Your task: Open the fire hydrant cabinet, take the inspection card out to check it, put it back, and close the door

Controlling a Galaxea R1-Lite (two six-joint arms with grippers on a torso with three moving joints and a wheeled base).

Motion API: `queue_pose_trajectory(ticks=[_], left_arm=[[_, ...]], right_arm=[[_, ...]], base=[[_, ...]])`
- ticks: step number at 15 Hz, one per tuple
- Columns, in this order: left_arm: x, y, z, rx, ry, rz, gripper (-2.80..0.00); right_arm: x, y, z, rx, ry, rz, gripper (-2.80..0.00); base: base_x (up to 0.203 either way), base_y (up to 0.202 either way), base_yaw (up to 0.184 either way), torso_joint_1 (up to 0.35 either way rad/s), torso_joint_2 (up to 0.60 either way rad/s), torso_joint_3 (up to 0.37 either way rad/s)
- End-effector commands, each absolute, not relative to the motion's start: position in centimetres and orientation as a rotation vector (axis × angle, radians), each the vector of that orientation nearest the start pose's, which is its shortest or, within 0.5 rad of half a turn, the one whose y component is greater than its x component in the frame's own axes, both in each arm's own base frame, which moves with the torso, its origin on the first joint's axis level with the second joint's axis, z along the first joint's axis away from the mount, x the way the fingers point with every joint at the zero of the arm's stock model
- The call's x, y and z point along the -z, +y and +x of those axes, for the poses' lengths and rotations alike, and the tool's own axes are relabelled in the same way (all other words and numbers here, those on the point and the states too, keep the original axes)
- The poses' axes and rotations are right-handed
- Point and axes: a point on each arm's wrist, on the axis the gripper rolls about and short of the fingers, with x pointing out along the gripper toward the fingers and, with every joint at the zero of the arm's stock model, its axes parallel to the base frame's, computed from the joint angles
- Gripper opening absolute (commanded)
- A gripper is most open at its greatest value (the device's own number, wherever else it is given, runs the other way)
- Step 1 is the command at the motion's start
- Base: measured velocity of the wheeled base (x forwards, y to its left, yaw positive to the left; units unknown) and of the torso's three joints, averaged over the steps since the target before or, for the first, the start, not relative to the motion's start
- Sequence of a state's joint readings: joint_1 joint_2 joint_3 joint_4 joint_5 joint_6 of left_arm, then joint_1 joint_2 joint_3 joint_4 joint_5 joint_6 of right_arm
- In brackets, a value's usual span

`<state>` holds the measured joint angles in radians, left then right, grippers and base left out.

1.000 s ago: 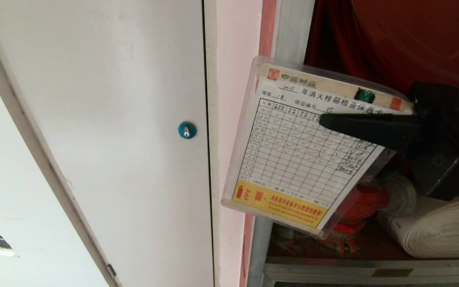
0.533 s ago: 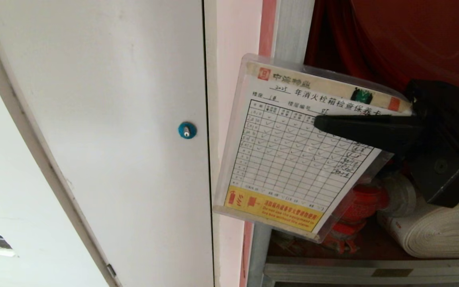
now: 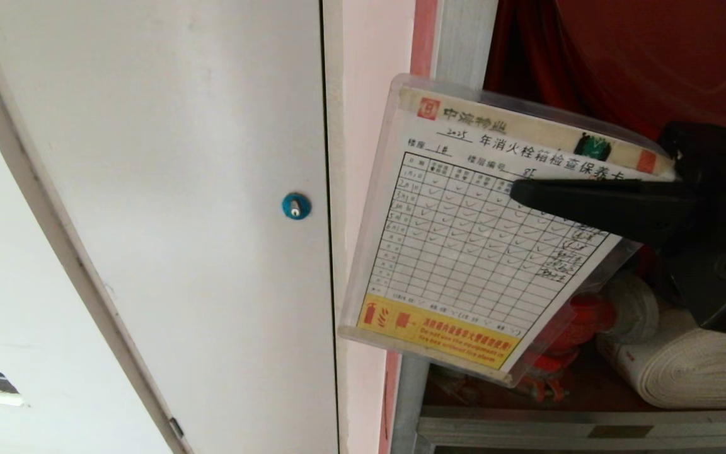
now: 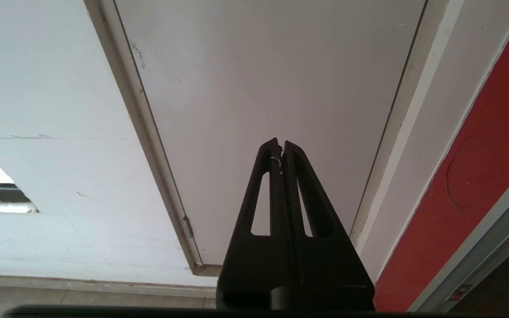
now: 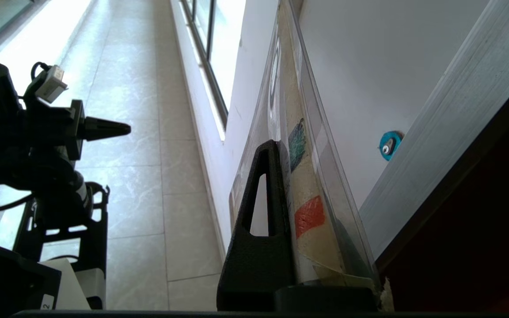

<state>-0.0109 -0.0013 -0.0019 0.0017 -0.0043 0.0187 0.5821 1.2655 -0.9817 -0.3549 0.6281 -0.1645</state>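
I am holding the card [image 3: 464, 246] in my right gripper [image 3: 520, 189], whose fingers are pressed together on it near its upper edge, one black finger [image 3: 590, 202] lying across the printed grid and the other hidden behind the sleeve. In the right wrist view the same finger [image 5: 263, 194] is lying flat against the card [image 5: 301, 185], seen edge-on. The card is hanging in the air, tilted, its yellow band [image 3: 435, 331] at the low end and its header line at the high end, and it is overlapping the cabinet's silver frame [image 3: 464, 44] on the left side of the opening. My left gripper [image 4: 281, 152] is resting low and apart from the work, its fingers shut together with nothing between them, pointing at the white panel [image 4: 272, 66]. Behind the card the cabinet [image 3: 621, 57] is standing open, showing its red interior. Below and behind the card's lower corner a red valve [image 3: 580, 318] is peeking out, and just right of it the white rolled hose [image 3: 697, 366] is lying on the cabinet's floor. To the left of the cabinet, beyond a pale strip of wall, the white panel [image 3: 180, 189] with its blue round lock [image 3: 295, 206] is sitting closed. The door is not showing in any view.
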Motion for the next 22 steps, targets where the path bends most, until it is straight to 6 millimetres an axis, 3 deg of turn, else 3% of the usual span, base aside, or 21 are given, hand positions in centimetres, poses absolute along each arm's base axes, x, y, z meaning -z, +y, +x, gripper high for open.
queue_pose_trajectory(ticks=[1,5,12,17,22], left_arm=[[-7.6,0.0,-2.3,0.015,0.0,0.018,-2.8],[-7.6,0.0,-2.3,0.015,0.0,0.018,-2.8],[-7.6,0.0,-2.3,0.015,-0.002,0.018,-2.8],[-7.6,0.0,-2.3,0.015,-0.002,0.018,-2.8],[-7.6,0.0,-2.3,0.015,-0.002,0.018,-2.8]], right_arm=[[-31.9,11.7,15.3,-1.204,-0.192,-0.147,-2.8],[-32.3,11.2,14.6,-1.194,-0.207,-0.136,-2.8],[-31.4,8.2,11.8,-1.098,-0.182,-0.056,-2.8],[-31.9,6.5,11.3,-0.808,-0.115,0.19,-2.8],[-31.7,6.3,11.5,-0.698,-0.05,0.4,-2.8]], base=[[0.0,0.0,0.0,0.0,0.0,0.0],[0.0,0.0,0.0,0.0,0.0,0.0],[0.0,0.0,0.0,0.0,0.0,0.0],[0.0,0.0,0.0,0.0,0.0,0.0],[0.0,0.0,0.0,0.0,0.0,0.0]])
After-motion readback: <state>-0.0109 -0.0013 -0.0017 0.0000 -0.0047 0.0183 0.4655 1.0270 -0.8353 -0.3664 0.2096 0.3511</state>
